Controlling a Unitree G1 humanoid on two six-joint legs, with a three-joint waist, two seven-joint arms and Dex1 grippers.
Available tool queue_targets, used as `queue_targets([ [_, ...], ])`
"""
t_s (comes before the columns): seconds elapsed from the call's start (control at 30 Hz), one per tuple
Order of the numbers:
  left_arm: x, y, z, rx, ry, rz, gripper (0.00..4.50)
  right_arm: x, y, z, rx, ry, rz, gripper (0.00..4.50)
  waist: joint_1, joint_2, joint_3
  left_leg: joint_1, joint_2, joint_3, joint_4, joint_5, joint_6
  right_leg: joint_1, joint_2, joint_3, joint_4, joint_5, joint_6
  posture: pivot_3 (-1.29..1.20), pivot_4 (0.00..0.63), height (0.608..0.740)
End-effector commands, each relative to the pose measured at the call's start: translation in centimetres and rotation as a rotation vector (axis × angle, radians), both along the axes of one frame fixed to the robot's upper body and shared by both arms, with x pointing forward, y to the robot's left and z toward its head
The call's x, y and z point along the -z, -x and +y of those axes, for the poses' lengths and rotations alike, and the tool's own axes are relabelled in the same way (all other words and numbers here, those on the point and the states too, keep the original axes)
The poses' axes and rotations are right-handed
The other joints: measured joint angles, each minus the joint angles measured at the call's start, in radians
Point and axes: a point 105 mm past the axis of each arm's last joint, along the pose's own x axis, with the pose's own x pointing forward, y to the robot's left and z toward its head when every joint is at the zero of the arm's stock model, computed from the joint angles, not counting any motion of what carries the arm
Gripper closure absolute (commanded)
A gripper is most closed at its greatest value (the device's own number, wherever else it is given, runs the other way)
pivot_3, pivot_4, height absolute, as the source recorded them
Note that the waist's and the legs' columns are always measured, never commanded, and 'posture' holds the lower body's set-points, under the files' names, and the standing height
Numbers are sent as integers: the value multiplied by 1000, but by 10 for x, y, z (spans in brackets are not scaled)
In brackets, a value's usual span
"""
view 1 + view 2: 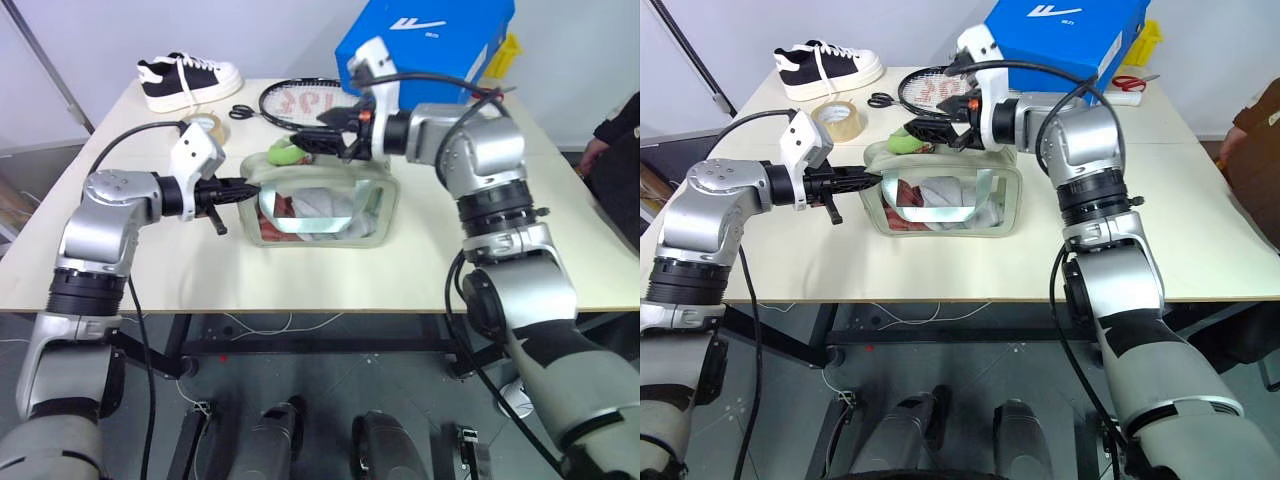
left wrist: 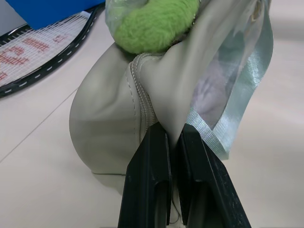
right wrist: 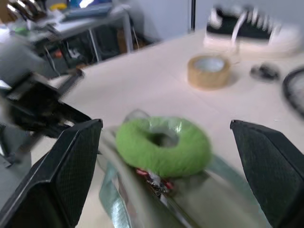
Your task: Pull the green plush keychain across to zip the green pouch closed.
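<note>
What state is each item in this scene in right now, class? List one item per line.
Green pouch: upright on the table, its end pinched by the left gripper.
Green plush keychain: lying on top of the pouch, ungripped.
Left gripper: shut on the pouch fabric.
Right gripper: open, fingers either side of the keychain.
Tape roll: lying flat.
Scissors: lying closed.

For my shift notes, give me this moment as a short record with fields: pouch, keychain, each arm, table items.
pouch: green pouch on the table, clear window facing the robot
keychain: green plush keychain on the pouch's top, at its left end
left gripper: jaws shut on the pouch's left end
right gripper: jaws open around the keychain
other items: tape roll, sneaker, scissors, racket, blue shoebox
</note>
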Motion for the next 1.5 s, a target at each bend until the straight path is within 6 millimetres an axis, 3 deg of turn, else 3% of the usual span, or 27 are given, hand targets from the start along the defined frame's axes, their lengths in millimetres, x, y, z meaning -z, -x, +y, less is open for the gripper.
queue_targets([
  [0.03,-12,2,-3,20,-9,-53,4500,-14,-7,7,32,16,-50,40,1,0,0,0,0,0,0,0,0,0,0,0,0,0,0,0,150,740],
  [0.2,-12,4,-3,19,-7,-56,4500,-2,-13,10,38,74,-48,40,-3,0,0,1,1,1,0,-1,-2,0,2,2,1,0,0,0,150,740],
  [0.23,-12,4,-2,17,-7,-56,4500,-1,-13,11,30,75,-42,262,-3,0,0,1,1,1,0,-1,-1,0,2,3,1,0,1,0,150,740],
  [0.3,-12,4,-1,14,-8,-57,4500,1,-12,11,14,80,-32,897,-4,0,0,1,1,1,0,-1,-1,0,2,4,1,0,1,0,150,740],
  [0.53,-13,3,1,4,-6,-65,4500,0,-7,10,-30,87,-44,4470,-4,0,0,1,1,2,0,-1,-2,-1,3,5,1,0,1,0,150,740],
  [0.7,-13,3,1,-1,-3,-68,4500,-28,-5,-19,52,10,-118,4470,0,0,0,1,1,2,0,-1,-2,-1,3,5,1,0,1,0,150,740],
  [0.83,-11,4,3,-3,-4,-66,4500,-40,-5,-64,239,64,-246,4470,3,0,0,1,1,2,0,-2,-2,-1,3,5,1,0,1,0,150,740],
  [0.9,-11,4,4,-4,-2,-63,4500,-41,-4,-99,373,157,-341,4470,3,0,0,1,1,2,0,-2,-2,-1,2,6,1,0,1,0,150,740],
  [0.97,-10,3,4,-6,0,-61,4500,-37,-2,-134,515,281,-432,4470,6,0,0,1,1,2,0,-2,-2,-1,2,6,1,0,1,0,150,740],
  [1.07,-9,2,2,-3,1,-60,4500,-27,0,-168,657,388,-489,4470,1,0,0,0,1,5,-1,-1,-2,1,-1,6,1,0,1,0,150,740],
  [1.17,-10,1,0,8,1,-61,4500,-2,-3,-192,755,466,-488,4470,-10,0,0,1,2,6,-1,0,0,1,-1,7,1,0,1,0,150,740],
  [1.23,-11,0,-3,16,0,-62,4500,34,-7,-202,806,459,-417,4470,-10,0,0,1,2,6,-1,0,1,1,0,7,1,0,1,0,150,740],
  [1.37,-12,-2,-5,25,-3,-64,4500,94,-10,-188,816,372,-265,4470,-14,0,0,2,2,6,0,0,1,3,0,8,1,0,1,0,150,740],
  [1.5,-12,-3,-7,35,-3,-67,4500,132,-9,-160,819,185,-94,4470,-23,0,0,2,2,6,0,0,1,3,1,8,2,0,1,0,150,740],
])
